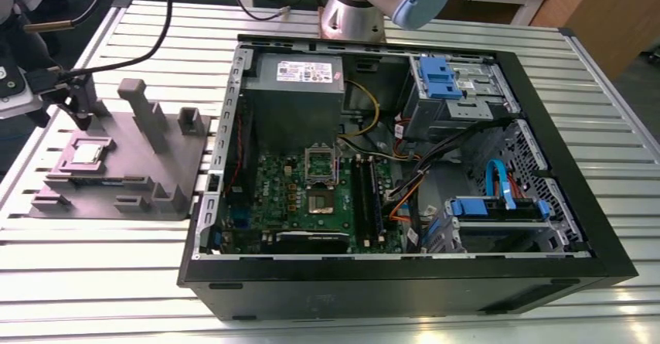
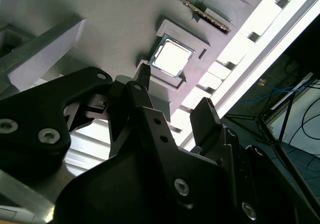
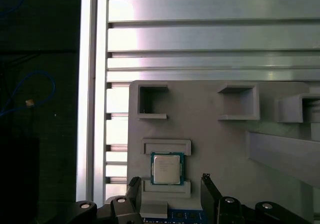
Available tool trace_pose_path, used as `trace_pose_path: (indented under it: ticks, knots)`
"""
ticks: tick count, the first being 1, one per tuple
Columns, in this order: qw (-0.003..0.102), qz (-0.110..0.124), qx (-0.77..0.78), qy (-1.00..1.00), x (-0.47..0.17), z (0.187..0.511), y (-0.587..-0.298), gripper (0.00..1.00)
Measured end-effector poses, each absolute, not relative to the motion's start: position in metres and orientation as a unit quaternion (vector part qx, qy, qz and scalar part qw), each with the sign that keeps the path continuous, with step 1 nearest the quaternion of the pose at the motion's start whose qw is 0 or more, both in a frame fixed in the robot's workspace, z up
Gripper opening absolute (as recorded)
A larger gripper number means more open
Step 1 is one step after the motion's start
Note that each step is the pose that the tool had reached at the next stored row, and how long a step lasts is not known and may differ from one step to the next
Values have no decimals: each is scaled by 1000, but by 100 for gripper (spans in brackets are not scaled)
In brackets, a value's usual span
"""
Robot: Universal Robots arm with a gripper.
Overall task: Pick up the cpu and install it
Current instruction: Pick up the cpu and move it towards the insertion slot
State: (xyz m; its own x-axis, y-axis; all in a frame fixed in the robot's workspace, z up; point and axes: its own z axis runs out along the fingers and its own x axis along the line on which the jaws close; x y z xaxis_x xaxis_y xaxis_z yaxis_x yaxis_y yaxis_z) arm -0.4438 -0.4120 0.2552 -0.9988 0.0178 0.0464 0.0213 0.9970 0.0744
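Your hand (image 1: 79, 103) hangs over the grey holder block (image 1: 154, 162) at the exterior view's left. Its two black fingers (image 3: 208, 189) stand spread apart — open, with nothing between them. The cpu (image 1: 85, 154) lies flat in a shallow square seat on that block, silvery top up.

In the first wrist view the cpu (image 3: 167, 168) sits between two raised grey lips of the seat. The fingertips frame it, one to each side, set wider than the chip. You can see that neither finger touches it. The second wrist view agrees: the cpu (image 2: 171, 58) shines bright in its recess beyond the fingertips, and the hand (image 2: 175, 97) is clear of it.

The block rests on the slatted metal tabletop (image 1: 113, 282), just beside the open computer case (image 1: 433, 282), which takes up the middle and the exterior view's right. Inside the case lies the green motherboard (image 1: 284, 197), well apart from the chip. The block's upright posts (image 1: 139, 100) rise just beside your hand — on the side toward the case.
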Motion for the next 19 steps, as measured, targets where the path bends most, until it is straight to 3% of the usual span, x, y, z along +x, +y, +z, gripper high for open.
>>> trace_pose_path:
  ticks: [19]
  knots:
    - [24, -37, 10, -999, -440, 232, -412, 59]
